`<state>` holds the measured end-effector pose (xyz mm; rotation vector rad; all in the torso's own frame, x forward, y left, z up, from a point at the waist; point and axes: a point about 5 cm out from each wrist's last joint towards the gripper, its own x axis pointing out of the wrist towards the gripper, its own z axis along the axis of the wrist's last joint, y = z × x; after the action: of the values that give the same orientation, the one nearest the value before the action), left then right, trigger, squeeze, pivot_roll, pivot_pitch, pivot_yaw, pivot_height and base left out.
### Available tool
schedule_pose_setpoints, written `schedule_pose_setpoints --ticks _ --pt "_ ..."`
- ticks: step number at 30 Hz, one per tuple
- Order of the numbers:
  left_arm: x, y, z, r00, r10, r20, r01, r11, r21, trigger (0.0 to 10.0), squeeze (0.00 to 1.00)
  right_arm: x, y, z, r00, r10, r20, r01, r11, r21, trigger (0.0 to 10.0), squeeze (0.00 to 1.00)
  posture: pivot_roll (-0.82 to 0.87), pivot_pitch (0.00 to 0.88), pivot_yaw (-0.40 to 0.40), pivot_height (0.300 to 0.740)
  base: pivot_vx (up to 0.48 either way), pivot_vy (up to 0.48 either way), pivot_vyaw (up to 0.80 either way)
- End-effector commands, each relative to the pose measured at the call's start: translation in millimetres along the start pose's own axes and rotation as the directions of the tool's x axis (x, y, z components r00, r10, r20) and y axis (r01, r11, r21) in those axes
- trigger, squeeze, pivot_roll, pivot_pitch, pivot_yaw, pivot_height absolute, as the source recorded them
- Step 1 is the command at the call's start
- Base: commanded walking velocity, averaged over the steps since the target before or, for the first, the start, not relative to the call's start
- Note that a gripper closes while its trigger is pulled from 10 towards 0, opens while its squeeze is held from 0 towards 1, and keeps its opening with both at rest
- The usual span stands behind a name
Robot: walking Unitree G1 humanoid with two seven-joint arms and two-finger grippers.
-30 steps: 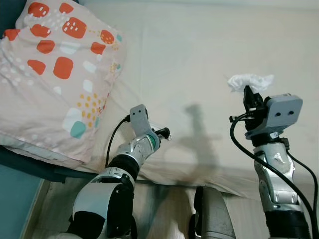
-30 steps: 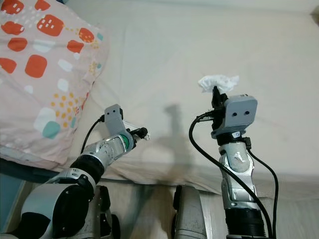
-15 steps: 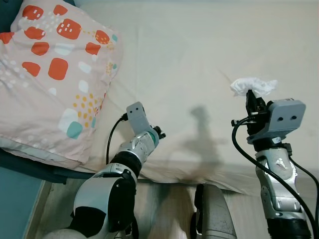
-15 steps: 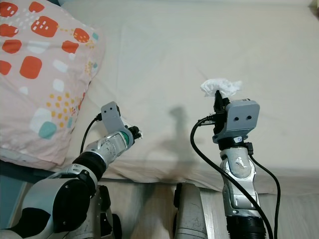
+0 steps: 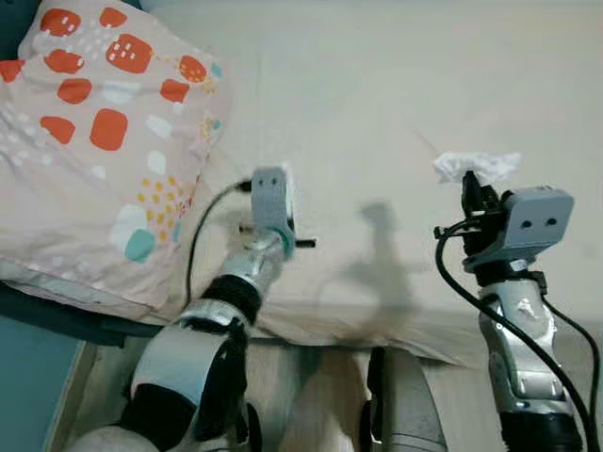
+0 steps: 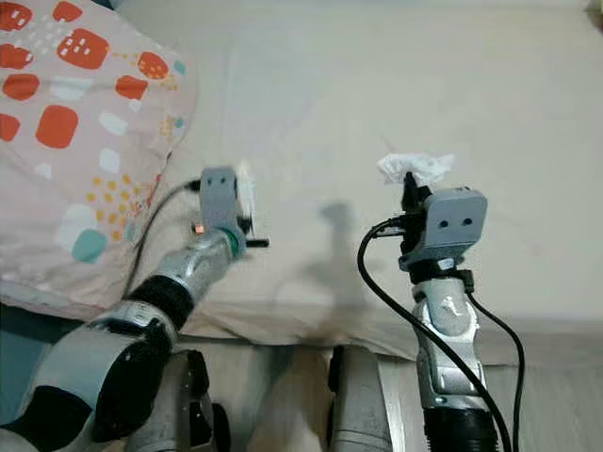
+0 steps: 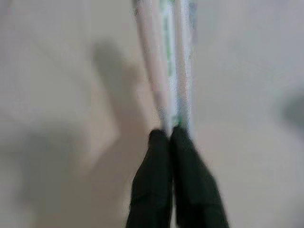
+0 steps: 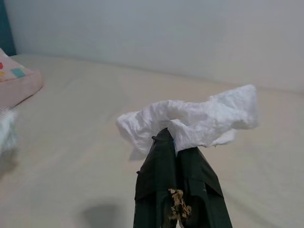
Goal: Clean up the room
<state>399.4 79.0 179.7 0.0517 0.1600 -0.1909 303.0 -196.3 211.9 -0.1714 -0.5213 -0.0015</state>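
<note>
Change, left arm: a second ago the left gripper (image 7: 170, 135) lay low near the bed's front edge with its wrist camera tilted aside; since then the forearm has swung up and further onto the cream bed sheet (image 5: 377, 104), and its outline is motion-blurred in both eye views.
Change, right arm: the right gripper (image 8: 171, 135) has barely shifted; it stays raised above the sheet with the same load.
Change, camera: the framing has moved slightly, so the patterned pillow with orange and teal patches (image 5: 89, 141) sits a little differently in view.
Thin white wrapper with green print (image 7: 166, 61): a flat, narrow piece, long axis in line with the left fingers, running straight out beyond their tips; blurred, so its markings cannot be read.
Crumpled white paper tissue (image 8: 190, 118): long axis crosswise to the right fingers, spreading to both sides of the tips, one end reaching further than the other; in the eye views it sits above the sheet on the robot's right.
Left gripper: fingers pressed together, pinching the near end of the wrapper.
Right gripper: fingers closed, clamping the tissue at its middle; small brownish crumbs (image 8: 178, 206) cling between the fingers lower down.
Pillow: rests at the bed's left end, well apart from both grippers.
</note>
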Motion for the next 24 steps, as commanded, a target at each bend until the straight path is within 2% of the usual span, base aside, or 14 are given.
schedule_pose_setpoints --ticks 1,2,3,4,5,6,7,8,10,11,13,19,20,24 --pt "-18.0 21.3 1 0.995 -0.066 0.077 0.051 0.982 0.184 10.0 0.00 -1.0 0.8 -3 1.000 0.004 -0.011 -0.003 1.000 0.013 10.0 0.00 0.07 0.257 0.118 0.595 0.000 0.000 0.00" --pt "-18.0 21.3 1 0.995 -0.066 0.077 0.051 0.982 0.184 10.0 0.00 -1.0 0.8 -3 1.000 0.004 -0.011 -0.003 1.000 0.013 10.0 0.00 0.07 0.257 0.118 0.595 0.000 0.000 0.00" --pt "-33.2 35.4 1 0.990 -0.091 0.111 0.055 0.956 0.288 10.0 0.00 1.3 3.4 -4 1.000 0.015 -0.011 -0.015 1.000 0.021 10.0 0.00 0.09 0.250 0.114 0.595 0.000 0.000 0.00" --pt "-33.2 35.4 1 0.990 -0.091 0.111 0.055 0.956 0.288 10.0 0.00 1.3 3.4 -4 1.000 0.015 -0.011 -0.015 1.000 0.021 10.0 0.00 0.09 0.250 0.114 0.595 0.000 0.000 0.00" --pt "-49.6 46.7 -2 0.986 -0.118 0.115 0.069 0.929 0.365 10.0 0.00 3.5 6.5 -5 1.000 0.025 -0.011 -0.024 0.999 0.030 10.0 0.00 0.10 0.240 0.110 0.595 0.000 0.000 0.00" --pt "-49.6 46.7 -2 0.986 -0.118 0.115 0.069 0.929 0.365 10.0 0.00 3.5 6.5 -5 1.000 0.025 -0.011 -0.024 0.999 0.030 10.0 0.00 0.10 0.240 0.110 0.595 0.000 0.000 0.00" --pt "-58.8 52.6 -5 0.985 -0.132 0.109 0.078 0.913 0.401 10.0 0.00 4.7 8.4 -6 0.999 0.030 -0.011 -0.030 0.999 0.035 10.0 0.00 0.10 0.240 0.110 0.595 0.000 0.000 0.00" --pt "-58.8 52.6 -5 0.985 -0.132 0.109 0.078 0.913 0.401 10.0 0.00 4.7 8.4 -6 0.999 0.030 -0.011 -0.030 0.999 0.035 10.0 0.00 0.10 0.240 0.110 0.595 0.000 0.000 0.00" --pt "-78.6 58.3 -7 0.976 -0.134 0.169 0.067 0.932 0.356 10.0 0.00 4.5 17.6 -8 0.999 0.032 -0.021 -0.030 0.994 0.102 10.0 0.00 0.12 0.208 0.098 0.595 0.000 0.000 0.00" --pt "-78.6 58.3 -7 0.976 -0.134 0.169 0.067 0.932 0.356 10.0 0.00 4.5 17.6 -8 0.999 0.032 -0.021 -0.030 0.994 0.102 10.0 0.00 0.12 0.208 0.098 0.595 0.000 0.000 0.00" --pt "-90.8 61.2 -1 0.960 -0.095 0.264 0.003 0.944 0.330 10.0 0.00 -1.4 29.4 -12 0.998 0.034 -0.057 -0.022 0.979 0.202 10.0 0.00 0.12 0.187 0.096 0.595 0.000 0.000 0.00" --pt "-101.5 61.4 7 0.940 -0.069 0.335 -0.044 0.947 0.319 10.0 0.00 -11.8 40.5 -16 0.994 0.048 -0.096 -0.015 0.950 0.312 10.0 0.00 0.12 0.163 0.083 0.595 0.000 0.000 0.00" --pt "-105.9 61.8 14 0.927 -0.057 0.372 -0.061 0.952 0.300 10.0 0.00 -19.1 46.7 -18 0.992 0.059 -0.112 -0.015 0.932 0.361 10.0 0.00 0.11 0.147 0.074 0.595 0.000 0.000 0.00" --pt "-113.7 59.0 30 0.899 -0.061 0.434 -0.075 0.954 0.289 10.0 0.00 -26.8 53.5 -19 0.990 0.082 -0.115 -0.029 0.914 0.404 10.0 0.00 0.10 0.123 0.069 0.595 0.000 0.000 0.00"
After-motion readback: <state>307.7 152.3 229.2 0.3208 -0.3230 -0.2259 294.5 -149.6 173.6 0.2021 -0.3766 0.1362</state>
